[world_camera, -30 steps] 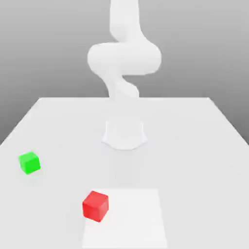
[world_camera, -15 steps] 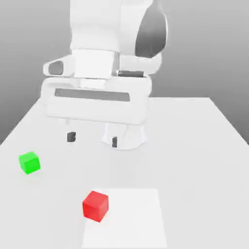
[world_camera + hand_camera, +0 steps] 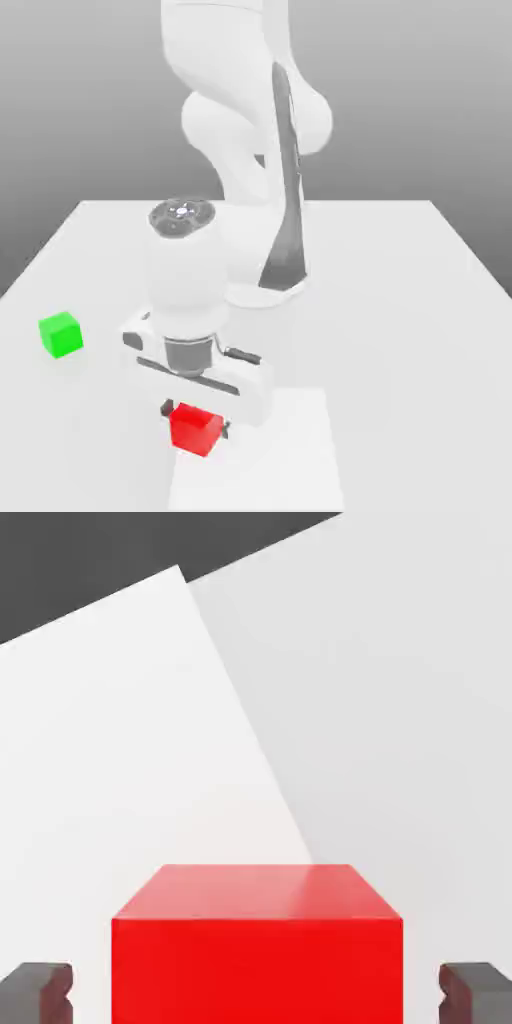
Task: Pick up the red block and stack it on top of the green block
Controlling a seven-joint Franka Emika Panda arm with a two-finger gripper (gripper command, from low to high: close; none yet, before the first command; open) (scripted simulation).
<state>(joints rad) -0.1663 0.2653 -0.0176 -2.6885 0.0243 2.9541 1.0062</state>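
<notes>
Red block sits directly under the gripper, at about six o'clock from the arm's base in the exterior view, on the edge of a paler square marked on the table. The hand points straight down over it. That is the relation the coming move turns on: the block lies between the fingers, not off to one side, so no sideways correction looks needed.

In the exterior view the two dark fingertips flank the block at roughly nine and three o'clock, level with its upper part. The hand view gives the closer reading: the block is centred, and the grey fingers stand on opposite sides of it with a strip of bare table showing between each pad and the nearest red face. So the jaws are apart — straddling the block, touching nothing that can be seen, and holding nothing.

The block is a cube, so it has no long axis to line up with; its faces look about square to the pads, which should let them close flat on opposite sides.

Green block rests on the table well apart from the red one, at about ten o'clock from it in the exterior view, with nothing on top of it.

Judging from this, the step in hand is the grasp itself — closing on the red block comes next, and the lift and carry toward ten o'clock are not yet begun.
</notes>
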